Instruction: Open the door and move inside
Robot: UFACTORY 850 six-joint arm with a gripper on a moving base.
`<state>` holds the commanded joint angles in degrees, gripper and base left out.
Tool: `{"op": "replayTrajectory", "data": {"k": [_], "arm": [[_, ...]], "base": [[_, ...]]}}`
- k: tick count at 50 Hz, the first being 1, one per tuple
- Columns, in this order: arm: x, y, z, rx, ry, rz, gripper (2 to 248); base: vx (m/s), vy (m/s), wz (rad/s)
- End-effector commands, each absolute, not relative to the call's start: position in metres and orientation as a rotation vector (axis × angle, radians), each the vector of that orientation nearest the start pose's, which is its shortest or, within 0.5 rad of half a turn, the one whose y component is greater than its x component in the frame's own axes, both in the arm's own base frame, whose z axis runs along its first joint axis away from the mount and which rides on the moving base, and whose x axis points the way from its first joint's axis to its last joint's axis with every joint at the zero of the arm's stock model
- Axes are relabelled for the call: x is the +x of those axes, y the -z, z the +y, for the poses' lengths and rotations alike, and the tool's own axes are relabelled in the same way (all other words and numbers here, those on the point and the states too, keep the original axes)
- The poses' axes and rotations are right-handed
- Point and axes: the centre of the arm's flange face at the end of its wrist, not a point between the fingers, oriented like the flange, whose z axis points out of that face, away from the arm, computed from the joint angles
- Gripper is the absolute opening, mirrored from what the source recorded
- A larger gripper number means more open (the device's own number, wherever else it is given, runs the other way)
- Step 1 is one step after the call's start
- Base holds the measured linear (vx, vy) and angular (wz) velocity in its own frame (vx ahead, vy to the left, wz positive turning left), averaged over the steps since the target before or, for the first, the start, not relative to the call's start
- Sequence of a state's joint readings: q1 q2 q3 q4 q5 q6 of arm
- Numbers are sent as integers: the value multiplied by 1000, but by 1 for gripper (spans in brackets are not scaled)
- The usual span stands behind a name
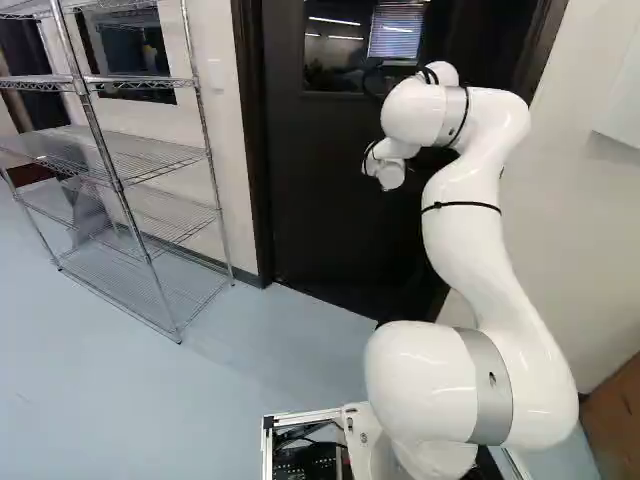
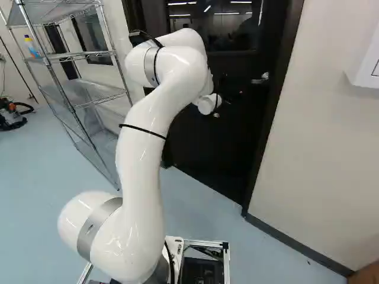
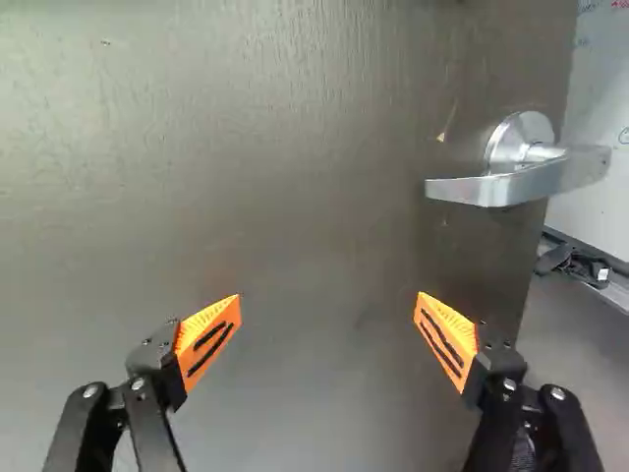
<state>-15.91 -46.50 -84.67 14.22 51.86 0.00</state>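
At the left of the left base view, a wire shelving rack (image 1: 145, 160) is seen; near the middle, the dark door (image 1: 320, 200) is partly hidden by the white arm (image 1: 465, 220). At the upper right of the right base view, the lever handle (image 2: 261, 78) is shown. In the wrist view, the gripper's (image 3: 329, 295) fingers are spread wide apart, with the lever handle ahead, beside one finger

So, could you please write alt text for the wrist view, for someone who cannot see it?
An open gripper with two orange-padded fingers faces a dark door, nothing between its fingertips. Ahead of one finger, a silver lever handle is mounted near the door's edge. Past that edge, a pale upright surface shows.
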Motion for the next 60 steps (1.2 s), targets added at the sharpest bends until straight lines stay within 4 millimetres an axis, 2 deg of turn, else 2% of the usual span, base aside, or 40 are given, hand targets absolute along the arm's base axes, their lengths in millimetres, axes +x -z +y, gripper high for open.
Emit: {"op": "replayTrajectory", "data": {"k": [30, 60], "arm": [[661, -401, -223, -2364, 2290, 780, 247], [603, -413, -196, -2429, 2225, 715, 247]], "base": [[0, 0, 0], [0, 0, 0]]}}
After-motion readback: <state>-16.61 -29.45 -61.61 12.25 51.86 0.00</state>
